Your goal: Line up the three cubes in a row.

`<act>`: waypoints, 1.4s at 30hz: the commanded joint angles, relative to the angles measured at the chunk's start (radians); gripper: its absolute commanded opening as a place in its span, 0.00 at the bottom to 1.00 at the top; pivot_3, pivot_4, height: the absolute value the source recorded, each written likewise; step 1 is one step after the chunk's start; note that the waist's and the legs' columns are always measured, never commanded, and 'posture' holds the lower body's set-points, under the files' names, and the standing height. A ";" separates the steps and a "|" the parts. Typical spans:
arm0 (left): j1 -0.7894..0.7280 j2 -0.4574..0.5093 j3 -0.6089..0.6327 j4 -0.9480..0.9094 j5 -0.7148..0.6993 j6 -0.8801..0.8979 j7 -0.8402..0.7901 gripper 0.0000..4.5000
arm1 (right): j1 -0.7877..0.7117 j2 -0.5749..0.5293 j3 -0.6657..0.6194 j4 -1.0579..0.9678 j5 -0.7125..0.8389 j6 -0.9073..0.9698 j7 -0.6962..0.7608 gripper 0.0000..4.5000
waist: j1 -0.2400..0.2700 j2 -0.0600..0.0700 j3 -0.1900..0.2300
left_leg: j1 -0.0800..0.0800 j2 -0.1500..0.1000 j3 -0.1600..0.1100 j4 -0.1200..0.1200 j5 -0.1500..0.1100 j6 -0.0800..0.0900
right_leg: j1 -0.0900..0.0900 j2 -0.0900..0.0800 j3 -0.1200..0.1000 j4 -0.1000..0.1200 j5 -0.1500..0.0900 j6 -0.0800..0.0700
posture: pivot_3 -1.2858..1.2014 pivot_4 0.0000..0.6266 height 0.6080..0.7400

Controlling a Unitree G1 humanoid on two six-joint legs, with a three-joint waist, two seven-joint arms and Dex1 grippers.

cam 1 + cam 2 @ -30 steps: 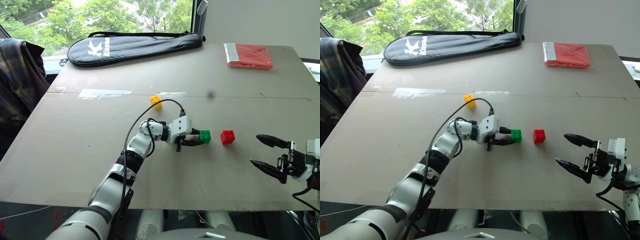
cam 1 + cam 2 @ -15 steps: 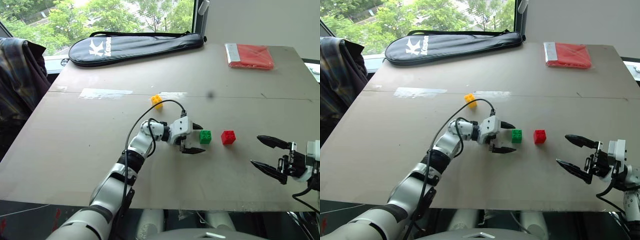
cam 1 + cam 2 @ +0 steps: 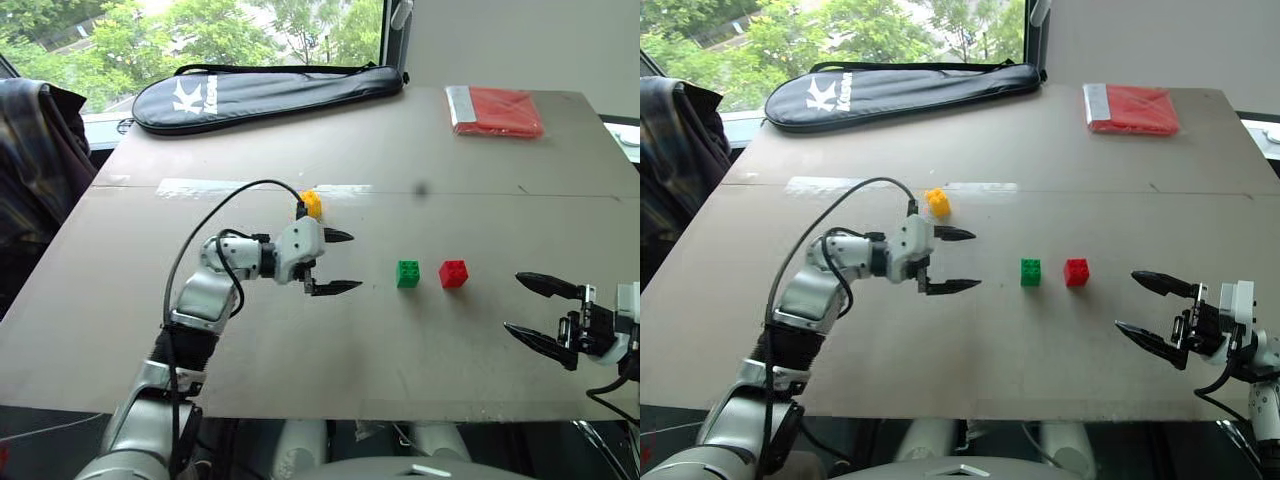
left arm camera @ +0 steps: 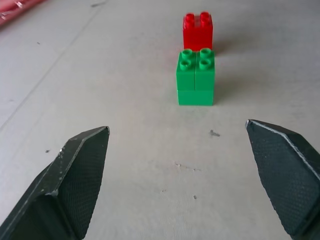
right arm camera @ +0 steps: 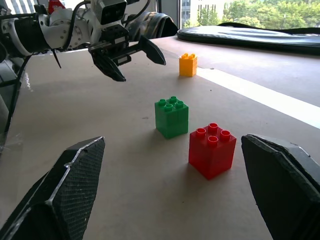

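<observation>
Head camera: the green cube (image 3: pixel 408 273) sits just beside the red cube (image 3: pixel 454 273) mid-table, two in line. The yellow cube (image 3: pixel 312 204) lies apart, further back, partly behind the left gripper (image 3: pixel 334 262), whose jaws gape wide and empty.

Left wrist view: green and red line up straight ahead, nothing between the fingers.

Right wrist view: the right gripper (image 5: pixel 175 200) hangs wide open, empty, near the red one.

Yellow looks next; best to straddle it squarely, close gently, and set it level with the pair without nudging green.
</observation>
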 commanded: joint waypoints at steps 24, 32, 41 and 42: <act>-0.286 -0.118 0.094 0.835 0.187 -0.426 0.379 0.99 | -0.070 0.053 0.005 -0.059 -0.002 0.027 -0.153 1.00 | 0.012 -0.001 0.000 | 0.005 -0.002 0.007 0.000 0.000 0.000 | 0.005 0.001 0.000 0.001 0.000 0.000 | 0.52 0.24 0.76; -0.481 -0.114 0.090 1.208 0.241 -0.519 0.327 0.99 | -0.045 0.051 -0.014 -0.070 0.000 0.016 -0.156 1.00 | 0.011 -0.001 0.000 | 0.000 -0.002 0.006 0.000 0.000 0.000 | 0.001 0.001 -0.001 0.000 0.000 0.001 | 0.52 0.24 0.76; -0.530 -0.135 0.148 1.314 0.215 -0.507 0.185 0.73 | -0.032 0.041 -0.020 -0.079 0.001 0.019 -0.160 1.00 | 0.010 -0.001 0.000 | 0.000 -0.002 0.006 0.000 0.000 0.000 | 0.000 0.001 -0.002 0.000 0.000 0.001 | 0.52 0.24 0.76; -0.534 -0.136 0.151 1.317 0.216 -0.505 0.183 0.62 | -0.035 0.038 -0.021 -0.077 0.001 0.020 -0.159 1.00 | 0.010 -0.001 0.000 | 0.000 -0.002 0.006 0.000 0.000 0.000 | 0.000 0.001 -0.002 0.000 0.000 0.001 | 0.52 0.24 0.76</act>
